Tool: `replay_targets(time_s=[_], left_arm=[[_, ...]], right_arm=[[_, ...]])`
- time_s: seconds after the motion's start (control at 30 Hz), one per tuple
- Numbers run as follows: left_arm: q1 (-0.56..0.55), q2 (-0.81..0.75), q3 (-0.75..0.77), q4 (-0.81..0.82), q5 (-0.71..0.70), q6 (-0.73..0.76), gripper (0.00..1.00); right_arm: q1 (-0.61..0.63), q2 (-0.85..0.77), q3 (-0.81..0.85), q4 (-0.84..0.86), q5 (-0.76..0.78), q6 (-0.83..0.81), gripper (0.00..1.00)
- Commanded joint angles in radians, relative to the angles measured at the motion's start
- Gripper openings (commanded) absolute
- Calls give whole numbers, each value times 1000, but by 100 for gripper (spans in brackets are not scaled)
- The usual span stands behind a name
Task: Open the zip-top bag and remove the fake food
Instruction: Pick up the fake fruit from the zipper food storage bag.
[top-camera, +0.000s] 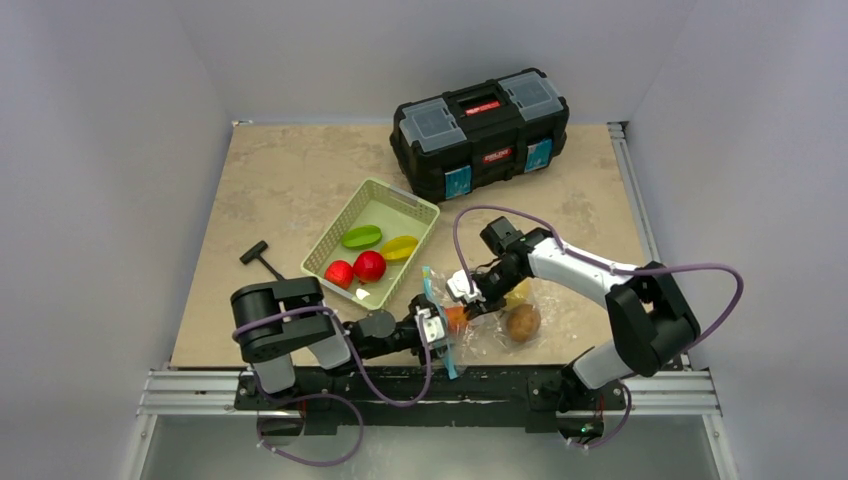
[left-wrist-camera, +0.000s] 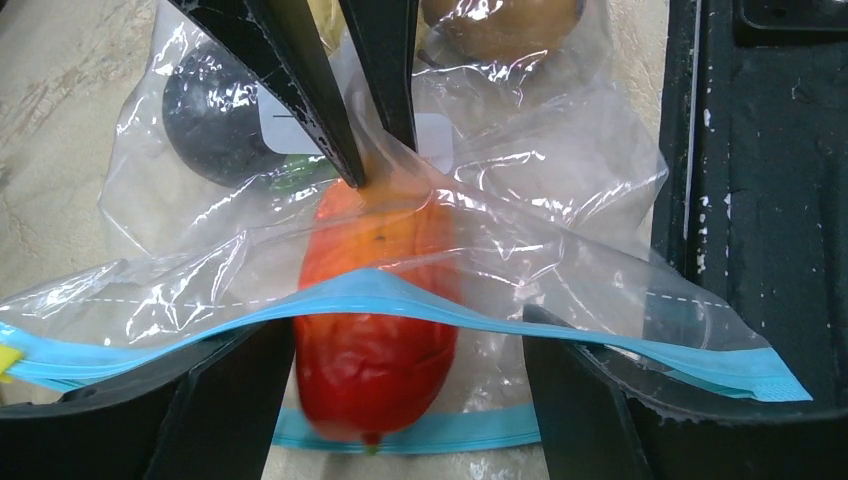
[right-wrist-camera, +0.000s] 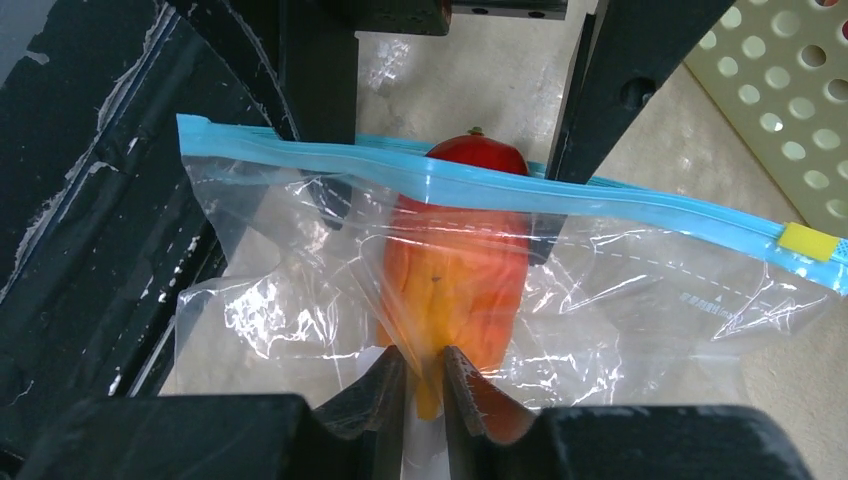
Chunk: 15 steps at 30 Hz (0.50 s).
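The zip-top bag (top-camera: 495, 322) lies at the near table edge, its teal zip strip (left-wrist-camera: 640, 340) parted. A red-orange fake food piece (left-wrist-camera: 375, 350) pokes halfway out of the mouth. My left gripper (left-wrist-camera: 410, 400) is open, with a finger on each side of that piece and the upper zip lip draped over both. My right gripper (right-wrist-camera: 425, 385) is shut on the bag's film at the piece's orange far end (right-wrist-camera: 455, 260), pulling the plastic into a tent. A brown piece (top-camera: 522, 322) and a yellow piece (top-camera: 518, 294) sit deeper in the bag.
A pale green basket (top-camera: 415, 215) behind the bag holds green, yellow and two red pieces. A black toolbox (top-camera: 480, 130) stands at the back. A small black T-shaped tool (top-camera: 262, 258) lies to the left. The black arm mount (left-wrist-camera: 770, 200) borders the bag.
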Motion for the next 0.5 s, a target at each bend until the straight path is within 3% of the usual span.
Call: replay_targets(time_s=[0.0, 0.3, 0.47], left_arm=[[-9, 30, 43, 63, 16, -34, 82], [-8, 91, 76, 71, -71, -29, 75], [-8, 88, 67, 57, -123, -26, 40]], right_arm=[[10, 29, 17, -12, 6, 15, 15], [15, 38, 32, -32, 1, 9, 10], [16, 36, 34, -36, 4, 8, 10]])
